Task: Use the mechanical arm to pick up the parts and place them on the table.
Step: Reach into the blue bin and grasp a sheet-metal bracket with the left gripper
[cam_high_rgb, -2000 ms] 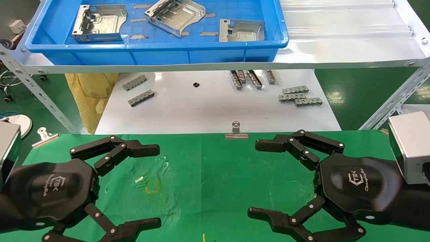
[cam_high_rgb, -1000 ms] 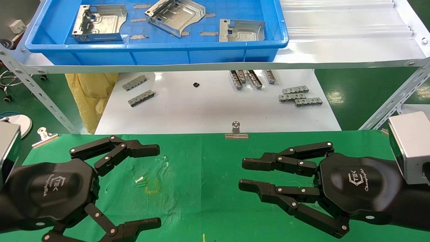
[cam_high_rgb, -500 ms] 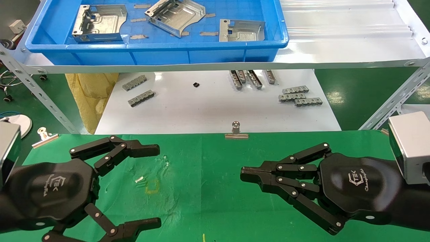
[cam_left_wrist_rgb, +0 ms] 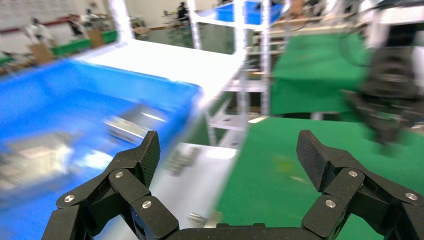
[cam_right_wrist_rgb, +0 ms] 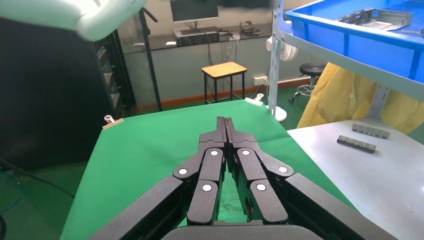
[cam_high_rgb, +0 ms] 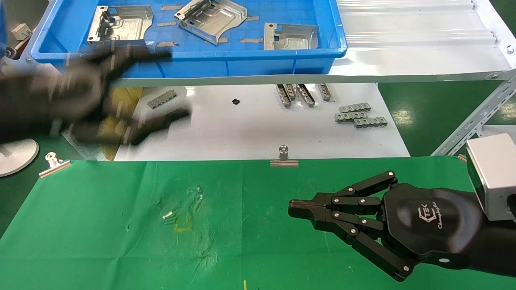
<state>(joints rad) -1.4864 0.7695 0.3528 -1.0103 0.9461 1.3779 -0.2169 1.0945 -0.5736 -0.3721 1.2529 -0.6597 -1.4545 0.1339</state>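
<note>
The left hand (cam_high_rgb: pixel 133 86) is up in front of the blue tray (cam_high_rgb: pixel 242 64), blurred with motion, its black linkage fingers spread wide and holding nothing; its wrist view shows both pads (cam_left_wrist_rgb: pixel 312 157) well apart with the tray's blue wall beyond them, so I judge it is heading for a pick. The three parts lie inside the tray on its floor: one (cam_high_rgb: pixel 119 23) at the tray's left end, one (cam_high_rgb: pixel 209 18) tilted near its middle, one (cam_high_rgb: pixel 291 36) toward its right end close to the front wall. They are shiny stamped sheet metal, roughly square, with embossed channels, folded edge tabs and a curved cutout, so thin raised edges are likely the best place to pinch. Below the tray, small grey slotted bars (cam_high_rgb: pixel 360 114) rest on a white board (cam_high_rgb: pixel 250 129). Nearer than the tray, the worktop (cam_high_rgb: pixel 100 241) is covered in green cloth, scuffed with a yellow mark, pinned by a silver clip (cam_high_rgb: pixel 284 157); no part is on it yet. The right hand (cam_high_rgb: pixel 296 209) hovers high over that cloth, fingers clenched together on nothing, apparently parked out of the way
</note>
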